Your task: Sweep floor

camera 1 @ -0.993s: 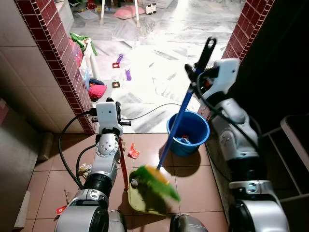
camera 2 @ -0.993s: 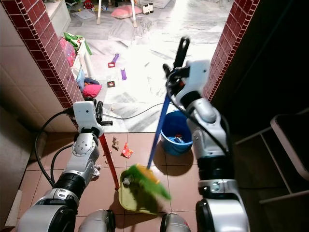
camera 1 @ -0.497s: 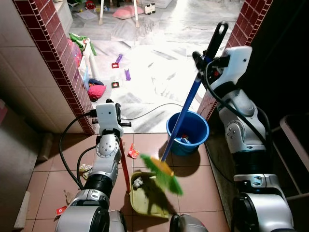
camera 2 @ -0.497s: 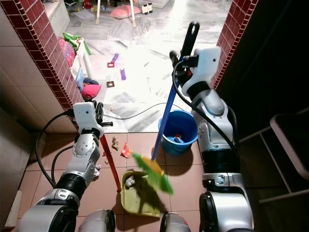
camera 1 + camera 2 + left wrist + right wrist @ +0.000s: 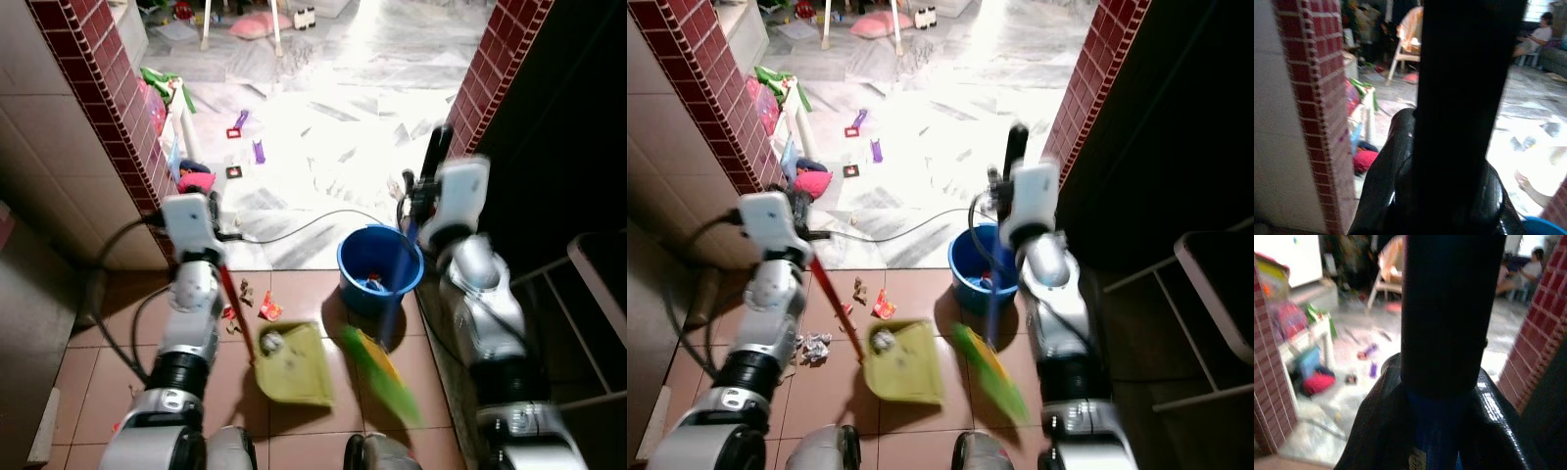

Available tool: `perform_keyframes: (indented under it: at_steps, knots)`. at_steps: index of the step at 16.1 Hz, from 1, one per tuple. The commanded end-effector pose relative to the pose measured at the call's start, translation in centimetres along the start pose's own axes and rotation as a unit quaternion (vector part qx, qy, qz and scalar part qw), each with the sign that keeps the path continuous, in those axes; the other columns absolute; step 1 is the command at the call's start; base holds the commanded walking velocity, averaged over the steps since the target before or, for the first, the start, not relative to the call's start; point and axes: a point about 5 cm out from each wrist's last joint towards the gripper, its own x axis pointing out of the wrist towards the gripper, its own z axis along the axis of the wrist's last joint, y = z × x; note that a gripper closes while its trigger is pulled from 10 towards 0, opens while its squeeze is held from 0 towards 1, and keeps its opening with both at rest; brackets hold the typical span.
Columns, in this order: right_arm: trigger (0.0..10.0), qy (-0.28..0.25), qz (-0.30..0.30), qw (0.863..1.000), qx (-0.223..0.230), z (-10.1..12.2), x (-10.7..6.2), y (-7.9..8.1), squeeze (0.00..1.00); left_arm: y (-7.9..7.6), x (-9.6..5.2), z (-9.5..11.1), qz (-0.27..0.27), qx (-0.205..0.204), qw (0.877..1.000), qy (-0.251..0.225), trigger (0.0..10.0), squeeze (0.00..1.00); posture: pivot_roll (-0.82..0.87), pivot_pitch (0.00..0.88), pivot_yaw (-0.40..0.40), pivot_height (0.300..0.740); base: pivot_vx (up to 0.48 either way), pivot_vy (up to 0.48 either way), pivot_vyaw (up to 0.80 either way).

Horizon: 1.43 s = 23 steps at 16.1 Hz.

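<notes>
Tile floor (image 5: pixel 323 421) | dustpan (image 5: pixel 294 364): debris, prob paper | bucket (image 5: pixel 380 267): scraps | both tools clamped on handles

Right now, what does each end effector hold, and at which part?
The right end effector holds the broom high on its blue handle. The left end effector holds the dustpan by its red handle's top.

A red-handled dustpan (image 5: pixel 292 364) holding a crumpled scrap is held by the left gripper (image 5: pixel 217 227), low and to its right. A broom (image 5: pixel 383 374) is gripped by the right gripper (image 5: pixel 419 196); a blue bucket (image 5: pixel 379 266) stands just below-left of it.
</notes>
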Motion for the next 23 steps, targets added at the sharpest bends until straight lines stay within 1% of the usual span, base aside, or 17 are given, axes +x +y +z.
perform_keyframes:
  at_steps: [1,2,3,4,5,6,7,8,9,10,11,14,16,18,20,22,23]
  knots:
    - [10.0,0.007,-0.007,1.0,-0.018,-0.4,-0.1,0.3,0.0,0.2,0.5,1.7,0.002,0.006,0.999,-0.034,10.0,0.0,-0.07,0.02,-0.028,0.74,0.0,0.0,0.0]
    - [10.0,0.053,-0.021,0.998,-0.017,-2.5,-0.7,0.3,0.0,0.7,0.8,2.8,0.007,0.012,0.999,-0.053,10.0,0.0,-0.05,0.006,-0.018,0.74,0.0,0.0,0.0]
    - [10.0,0.086,-0.033,0.996,-0.005,-4.1,-1.3,0.1,0.0,1.1,0.9,3.6,0.014,0.01,0.998,-0.065,10.0,0.0,-0.05,0.004,-0.017,0.74,0.0,0.0,0.0]
    - [10.0,0.114,-0.051,0.992,0.01,-5.4,-1.8,-0.2,0.0,1.5,1.0,4.5,0.023,0.008,0.997,-0.076,10.0,0.0,-0.04,0.0,-0.01,0.74,0.0,0.0,0.0]
    - [10.0,0.135,-0.059,0.989,0.019,-6.6,-2.4,-0.6,0.0,1.6,1.2,6.1,0.025,0.006,0.994,-0.106,10.0,0.0,-0.04,0.0,0.001,0.74,0.0,0.0,0.0]
    - [10.0,0.138,-0.063,0.988,0.016,-6.8,-2.5,-0.7,0.0,1.7,1.2,6.7,0.029,0.005,0.993,-0.116,10.0,0.0,-0.04,0.0,0.001,0.74,0.0,0.0,0.0]
    - [10.0,0.148,-0.073,0.986,0.015,-7.3,-2.8,-0.8,0.0,1.8,1.4,8.1,0.037,0.002,0.99,-0.135,10.0,0.0,-0.04,0.0,0.003,0.74,0.0,0.0,0.0]
    - [10.0,0.162,-0.082,0.983,0.031,-7.9,-3.0,-0.9,0.0,1.9,2.0,10.5,0.045,-0.002,0.984,-0.172,10.0,0.0,-0.04,0.0,0.003,0.74,0.0,0.0,0.0]
    - [10.0,0.163,-0.078,0.983,0.031,-8.0,-3.0,-0.7,0.0,2.0,2.1,11.5,0.048,-0.002,0.981,-0.186,10.0,0.0,-0.04,0.0,-0.001,0.74,0.0,0.0,0.0]
    - [10.0,0.16,-0.072,0.984,0.029,-8.1,-2.9,-0.5,0.0,2.0,2.2,12.7,0.047,0.006,0.978,-0.205,10.0,0.0,-0.04,0.0,-0.001,0.74,0.0,0.0,0.0]
    - [10.0,0.159,-0.061,0.985,0.028,-8.1,-2.8,-0.2,0.0,1.9,2.4,14.2,0.049,0.006,0.972,-0.231,10.0,0.0,-0.04,0.0,-0.002,0.74,0.0,0.0,0.0]
    - [10.0,0.162,-0.055,0.985,0.035,-8.3,-2.7,0.1,0.0,1.7,2.8,16.0,0.054,-0.016,0.966,-0.253,10.0,0.0,-0.04,0.0,-0.004,0.74,0.0,0.0,0.0]
    - [10.0,0.179,-0.049,0.981,0.049,-8.7,-2.6,0.5,0.0,0.3,3.3,17.0,0.039,-0.035,0.964,-0.263,10.0,0.0,-0.04,0.0,-0.006,0.74,0.0,0.0,-0.66]
    - [10.0,0.176,-0.046,0.982,0.046,-8.6,-2.6,0.7,0.0,-0.9,3.4,17.1,0.025,-0.042,0.964,-0.261,10.0,0.0,-0.05,0.0,-0.005,0.74,0.0,0.0,-0.8]
    - [10.0,0.174,-0.044,0.983,0.046,-8.5,-2.5,0.7,0.0,-1.7,3.4,17.0,0.022,-0.048,0.964,-0.26,10.0,0.0,-0.06,0.0,-0.004,0.74,0.0,0.0,-0.8]
    - [10.0,0.174,-0.044,0.983,0.047,-8.4,-2.3,0.7,0.0,-2.0,3.6,17.3,0.028,-0.053,0.962,-0.265,10.0,0.0,-0.06,0.0,-0.005,0.74,0.0,0.0,-0.8]
    - [10.0,0.173,-0.043,0.983,0.05,-8.2,-2.0,0.7,0.0,-2.2,3.9,17.5,0.039,-0.047,0.961,-0.269,10.0,0.0,-0.07,0.0,0.0,0.74,0.0,0.0,-0.8]
